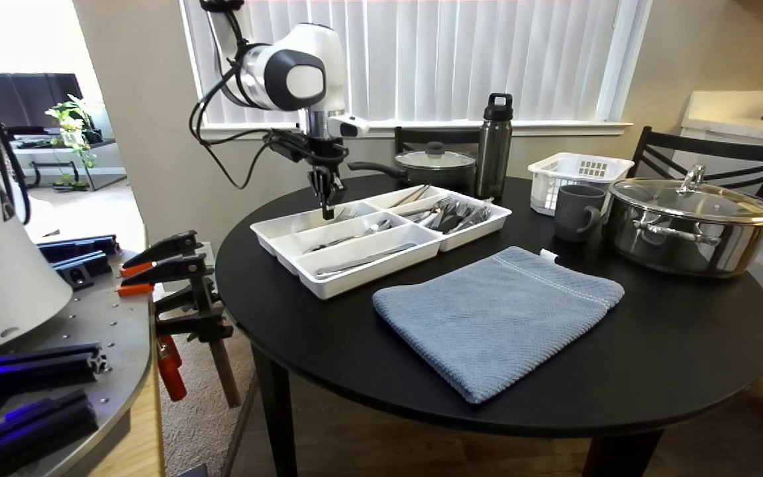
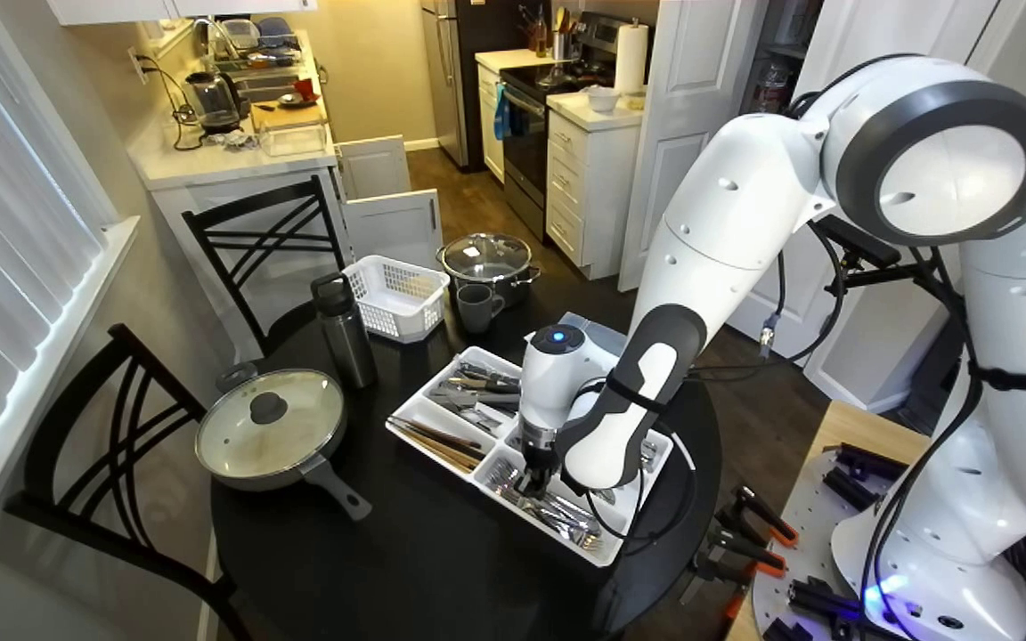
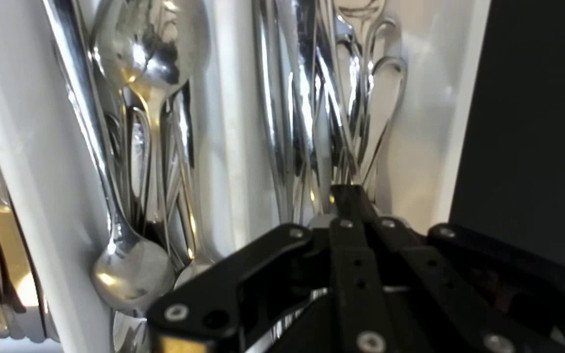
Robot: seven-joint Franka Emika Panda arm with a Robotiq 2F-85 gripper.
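Shiny silver metal forks [image 3: 307, 108] lay heaped in a long compartment at the edge of a white, rectangular plastic cutlery tray [image 1: 381, 268], which rested on a round black table [image 1: 554, 384]. Their slim handles overlapped in the wrist view, and some of their tines [image 2: 501, 472] showed in an exterior view. As far as could be judged, work on this heap had reached contact at most: no fork stood lifted clear, and the cutlery in sight on the table all lay inside the tray. Rounded silver metal spoons [image 3: 135, 274] filled the neighbouring compartment, while slender brown chopsticks [image 2: 437, 445] lay in a smaller one just beyond the end of the forks. Separating any single fork from the rest appeared not yet done.

Above the heap pointed the black two-fingered claw [image 3: 353, 193], its jaws pressed together with no visible gap at the tips. One thin handle [image 3: 344, 128] ran right up to those tips in the wrist view, so touch seemed likely; whether the metal was pinched between them or merely lay underneath could not be told. In both exterior views the claw sat low over the tray, and nothing could be seen hanging from it.
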